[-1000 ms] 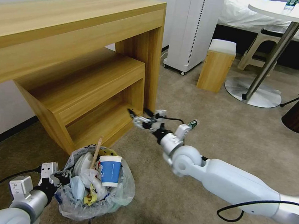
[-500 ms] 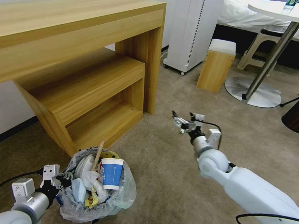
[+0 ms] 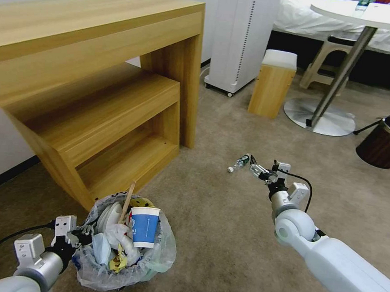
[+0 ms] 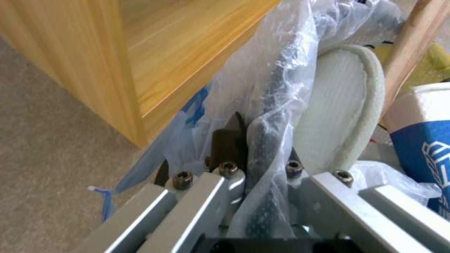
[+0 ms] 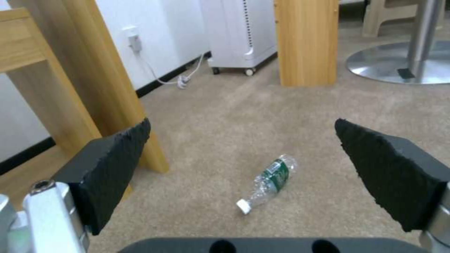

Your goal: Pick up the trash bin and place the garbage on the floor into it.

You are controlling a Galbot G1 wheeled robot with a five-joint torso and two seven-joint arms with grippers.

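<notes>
Trash bin [image 3: 124,252]: small round bin, body almost wholly hidden under a crinkly clear plastic liner; stands on the beige short-pile floor [image 3: 224,236] just in front of the wooden desk [image 3: 92,91]. Contents piled above the rim: ribbed white slipper [image 4: 342,105], blue-and-white paper cup [image 3: 144,225], wooden stick [image 3: 127,201], crumpled wrappers. Left gripper [image 3: 76,234] at the bin's rim, jaws pinched on rim and liner; fingertips buried in plastic in the left wrist view. Right gripper [image 3: 256,168] extended low over the carpet, its dark, rough-textured pads [image 5: 112,165] spread wide, nothing between them. Small clear bottle [image 5: 268,182], green label, white cap, lies on its side just beyond it.
</notes>
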